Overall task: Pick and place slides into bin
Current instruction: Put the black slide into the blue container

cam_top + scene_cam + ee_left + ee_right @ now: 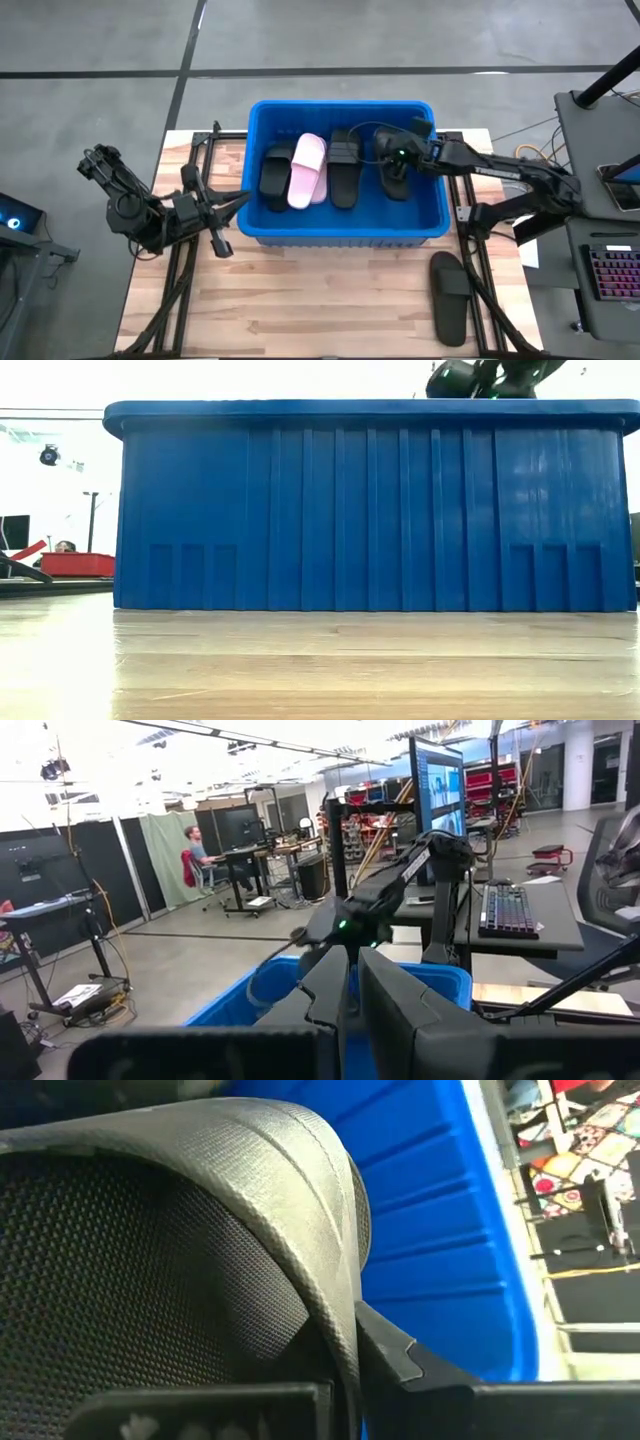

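Blue bin [262,232] holds three black slides [343,168] and pink ones [307,171]; another black slide [450,297] lies outside.

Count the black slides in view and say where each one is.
4: three inside the bin, namely left, middle and right slide under the right pincer; one on the table. Others may be hidden.

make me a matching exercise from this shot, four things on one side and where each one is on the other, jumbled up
Things:
1. pink slide
2. lone black slide
3. right end effector
4. left end effector

Places:
A. on the bare table, outside the bin
B. over the bin's right part, at a black slide
C. lying inside the bin, among black ones
D. left of the bin, at its outer wall

Pairs: 1-C, 2-A, 3-B, 4-D
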You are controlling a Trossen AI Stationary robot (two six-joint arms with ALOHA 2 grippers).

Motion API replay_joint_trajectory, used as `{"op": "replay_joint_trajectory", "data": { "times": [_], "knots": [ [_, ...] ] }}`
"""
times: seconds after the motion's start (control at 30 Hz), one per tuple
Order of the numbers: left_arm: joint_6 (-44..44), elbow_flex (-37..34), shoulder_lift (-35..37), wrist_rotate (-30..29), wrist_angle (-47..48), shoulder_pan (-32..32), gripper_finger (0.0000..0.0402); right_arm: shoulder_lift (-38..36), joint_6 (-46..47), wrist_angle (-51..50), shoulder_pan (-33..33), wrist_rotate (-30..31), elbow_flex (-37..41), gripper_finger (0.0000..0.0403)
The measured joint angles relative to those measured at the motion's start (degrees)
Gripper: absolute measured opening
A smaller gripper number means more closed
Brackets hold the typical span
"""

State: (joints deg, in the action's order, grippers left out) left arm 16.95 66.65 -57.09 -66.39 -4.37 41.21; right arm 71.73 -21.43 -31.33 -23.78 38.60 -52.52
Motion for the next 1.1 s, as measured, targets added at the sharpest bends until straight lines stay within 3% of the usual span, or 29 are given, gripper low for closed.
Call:
{"op": "replay_joint_trajectory", "data": {
  "times": [0.3,0.53,0.63,0.97,1.1],
  "knots": [
    [0.0,0.0,0.8,-0.07,0.08,-0.02,0.0015,12.27,-1.15,2.52,-4.42,-3.02,-0.59,0.0013],
    [-0.02,-0.04,0.88,-2.24,0.1,-0.09,0.0015,19.45,-0.28,6.96,-5.98,-2.74,-0.6,0.0013],
    [-0.02,-0.04,0.88,-3.23,0.03,-0.09,0.0015,21.73,0.24,8.82,-6.33,0.1,-0.66,0.0013],
    [-0.04,-0.04,0.88,-3.32,-1.18,-0.11,0.0015,23.35,-1.12,11.12,-6.61,0.44,-0.73,0.0015],
    [-0.04,-0.07,0.88,-3.34,-1.19,-0.11,0.0015,22.58,-1.14,10.41,-6.69,0.15,-1.1,0.0041]
  ]
}}
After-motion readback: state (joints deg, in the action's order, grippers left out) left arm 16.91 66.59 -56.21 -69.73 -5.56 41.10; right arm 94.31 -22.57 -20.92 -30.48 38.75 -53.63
